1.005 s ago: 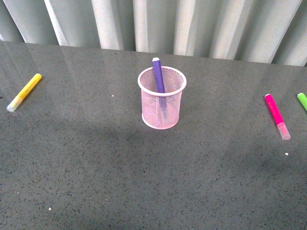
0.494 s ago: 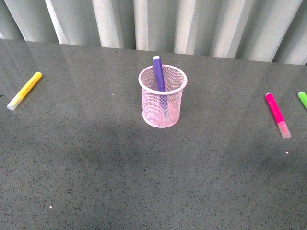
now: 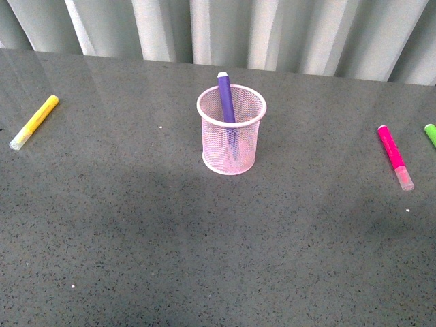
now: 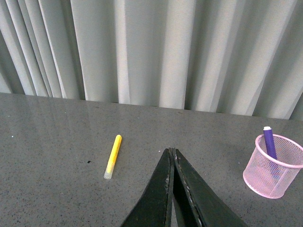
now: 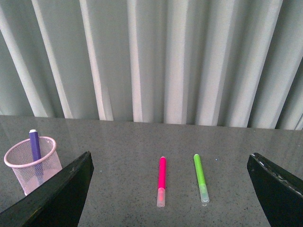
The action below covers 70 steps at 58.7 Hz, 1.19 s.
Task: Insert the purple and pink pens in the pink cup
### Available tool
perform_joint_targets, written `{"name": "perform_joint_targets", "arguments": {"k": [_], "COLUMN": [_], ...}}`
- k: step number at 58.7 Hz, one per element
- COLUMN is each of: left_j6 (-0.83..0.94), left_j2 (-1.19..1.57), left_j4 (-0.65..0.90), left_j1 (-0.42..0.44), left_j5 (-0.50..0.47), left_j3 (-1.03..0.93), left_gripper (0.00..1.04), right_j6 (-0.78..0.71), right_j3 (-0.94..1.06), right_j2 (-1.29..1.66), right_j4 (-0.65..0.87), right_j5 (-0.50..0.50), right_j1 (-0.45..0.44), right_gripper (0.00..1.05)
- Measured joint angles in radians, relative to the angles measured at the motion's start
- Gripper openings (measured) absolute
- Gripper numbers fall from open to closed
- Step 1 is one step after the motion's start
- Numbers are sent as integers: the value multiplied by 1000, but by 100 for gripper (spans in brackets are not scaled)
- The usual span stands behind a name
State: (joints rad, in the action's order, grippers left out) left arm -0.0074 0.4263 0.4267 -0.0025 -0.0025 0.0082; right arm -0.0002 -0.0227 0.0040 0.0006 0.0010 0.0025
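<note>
The pink cup [image 3: 231,139], a wire-mesh holder, stands upright mid-table with the purple pen [image 3: 225,99] leaning inside it, tip above the rim. The pink pen [image 3: 394,155] lies flat on the table at the right, clear cap toward the front. Neither arm shows in the front view. In the left wrist view my left gripper [image 4: 172,150] is shut with nothing between its fingers, the cup [image 4: 273,166] off to one side. In the right wrist view my right gripper [image 5: 170,163] is open wide, and the pink pen [image 5: 162,186] lies between its fingers, farther off on the table.
A yellow marker [image 3: 34,121] lies at the far left of the dark grey table [image 3: 170,238]. A green marker [image 3: 430,133] lies at the right edge, beside the pink pen. A pleated grey curtain [image 3: 225,27] closes off the back.
The front view has shifted slightly: the cup and markers sit a little higher in the picture now. Nothing on the table has moved relative to the rest.
</note>
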Motion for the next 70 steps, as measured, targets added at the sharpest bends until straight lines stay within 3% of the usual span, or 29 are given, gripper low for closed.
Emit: {"name": "perform_joint_targets", "arguments": {"k": [42, 49, 65, 70], "left_j6": [0, 0, 0, 0], "left_j2": [-254, -396, -422, -422], "left_j4": [-251, -418, -426, -426], "left_j1": [0, 0, 0, 0], "left_j5": [0, 2, 2, 2], "left_j3": [0, 1, 1, 1], "left_gripper": [4, 4, 4, 16], "right_j6": [0, 0, 0, 0], "right_j3": [0, 0, 0, 0], "right_j2": [0, 0, 0, 0], "right_j4": [0, 0, 0, 0], "right_j5": [0, 0, 0, 0], "right_j1": [0, 0, 0, 0], "right_gripper": [98, 98, 98, 98]}}
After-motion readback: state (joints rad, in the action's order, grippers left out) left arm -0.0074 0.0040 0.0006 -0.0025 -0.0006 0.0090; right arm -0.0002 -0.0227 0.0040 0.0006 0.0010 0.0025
